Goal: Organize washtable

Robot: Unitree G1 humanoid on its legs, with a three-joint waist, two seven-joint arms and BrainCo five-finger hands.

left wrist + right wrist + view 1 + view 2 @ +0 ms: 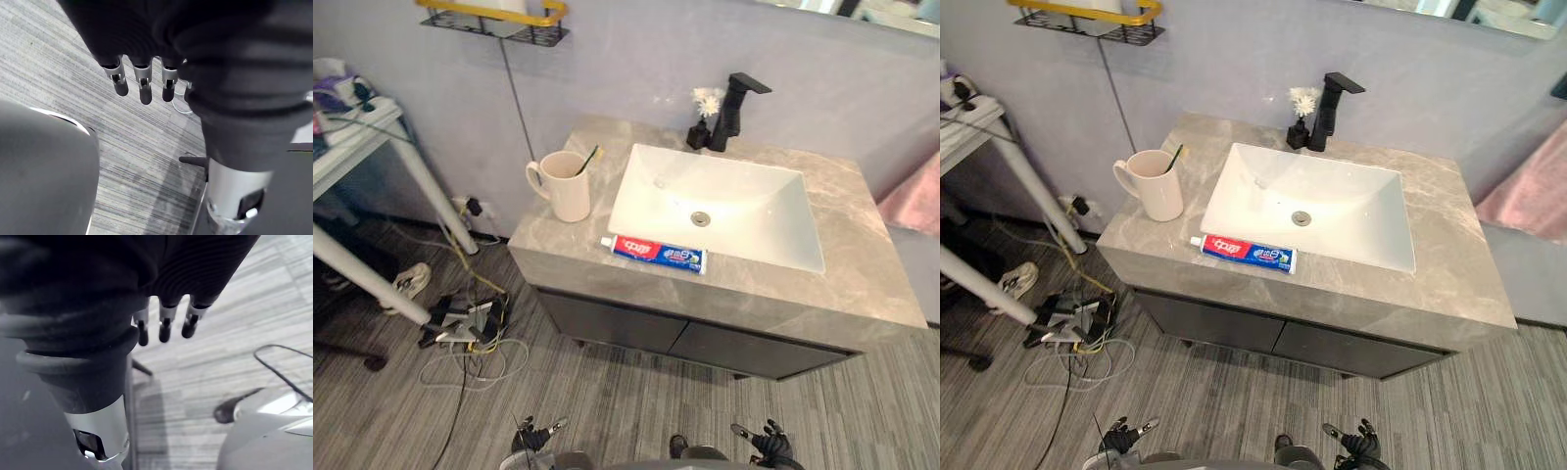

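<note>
A red, white and blue toothpaste tube [653, 254] lies flat on the grey marble washtable [822, 294], along the front rim of the white sink [715, 201]. A cream mug [566, 184] with a toothbrush [586, 161] leaning in it stands on the counter left of the sink. My left hand [536, 434] hangs low over the floor at the bottom of the eye views, fingers [144, 85] relaxed and straight, holding nothing. My right hand [766, 441] hangs likewise at the bottom right, its fingers [165, 325] straight and empty.
A black faucet [732, 110] and a small dark vase with a white flower [703, 116] stand behind the sink. A yellow-rimmed wire shelf [495, 22] hangs on the wall. A white table [367, 147] and tangled cables [470, 328] occupy the floor at left.
</note>
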